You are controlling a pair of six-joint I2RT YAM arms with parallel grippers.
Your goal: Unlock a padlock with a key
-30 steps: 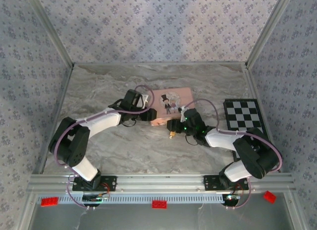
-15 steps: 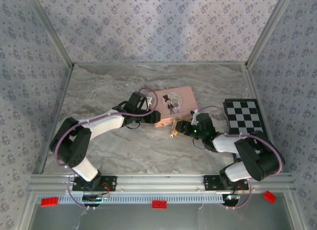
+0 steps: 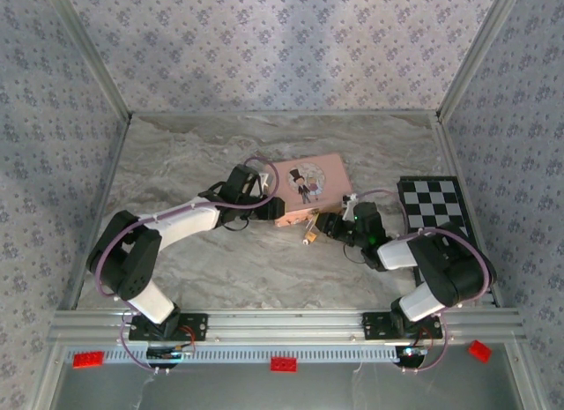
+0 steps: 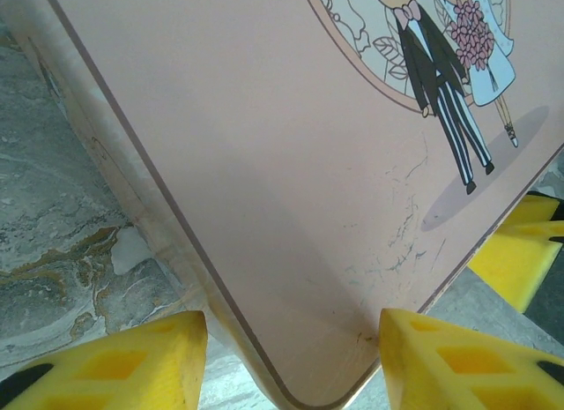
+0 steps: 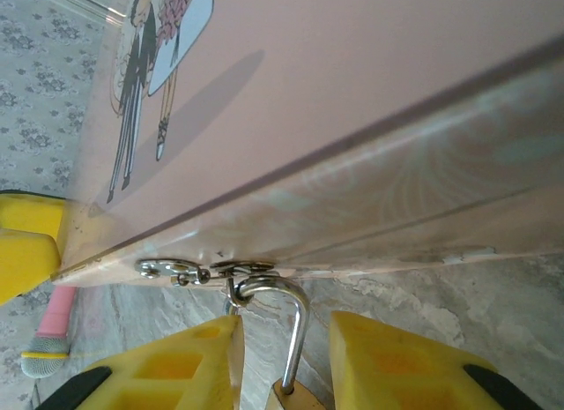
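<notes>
The pink tin (image 3: pixel 308 182) lies mid-table. My left gripper (image 3: pixel 269 207) is shut on its near left corner; the yellow fingers (image 4: pixel 115 366) press either side of that corner (image 4: pixel 291 278). The tiny brass padlock (image 3: pixel 308 231) hangs by its silver shackle (image 5: pixel 295 326) from the hasp (image 5: pixel 189 271) on the tin's front edge. My right gripper (image 5: pixel 286 366) straddles the shackle with narrow gaps on both sides, so it is open. The brass body (image 5: pixel 295 399) peeks out between the fingertips. The key is hidden from me.
A black-and-white chessboard (image 3: pixel 432 207) lies at the right, close behind my right arm. A pink stick with a grey tip (image 5: pixel 48 344) lies on the marble beyond the tin. Patterned walls enclose the table on three sides.
The tin has swung and shifted a little to the right. My right gripper has drawn back to the right, dropped lower, and narrowed its jaws around the padlock. The left grip is unchanged.
</notes>
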